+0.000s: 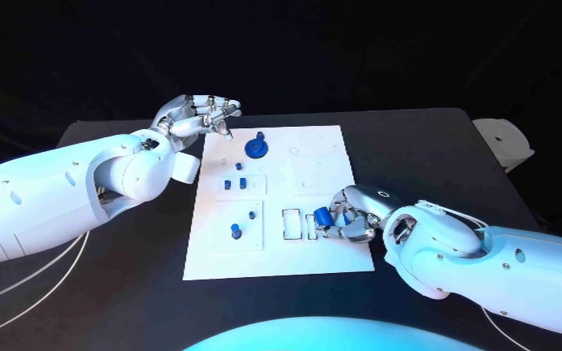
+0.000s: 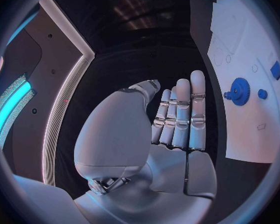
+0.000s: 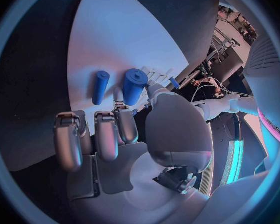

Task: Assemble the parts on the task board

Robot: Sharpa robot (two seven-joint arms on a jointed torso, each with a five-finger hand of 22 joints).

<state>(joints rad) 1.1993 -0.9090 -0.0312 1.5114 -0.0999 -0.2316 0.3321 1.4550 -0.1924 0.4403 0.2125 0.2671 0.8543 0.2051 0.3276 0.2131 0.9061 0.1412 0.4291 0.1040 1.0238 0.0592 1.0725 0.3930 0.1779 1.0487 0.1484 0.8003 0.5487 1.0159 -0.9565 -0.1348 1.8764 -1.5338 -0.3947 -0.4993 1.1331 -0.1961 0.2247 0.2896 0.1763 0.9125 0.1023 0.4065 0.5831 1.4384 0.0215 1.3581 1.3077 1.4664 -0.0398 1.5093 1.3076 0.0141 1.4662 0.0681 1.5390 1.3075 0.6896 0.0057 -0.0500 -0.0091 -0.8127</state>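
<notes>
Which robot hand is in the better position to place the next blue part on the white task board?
The right robot hand, probably. It is over the near right part of the task board and its fingers touch a blue cylinder there. The left robot hand is open, holding nothing, off the board's far left corner.

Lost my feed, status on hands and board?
Left hand open, off the board's far corner. Right hand holds a blue part over the board. Nothing in the way.
</notes>
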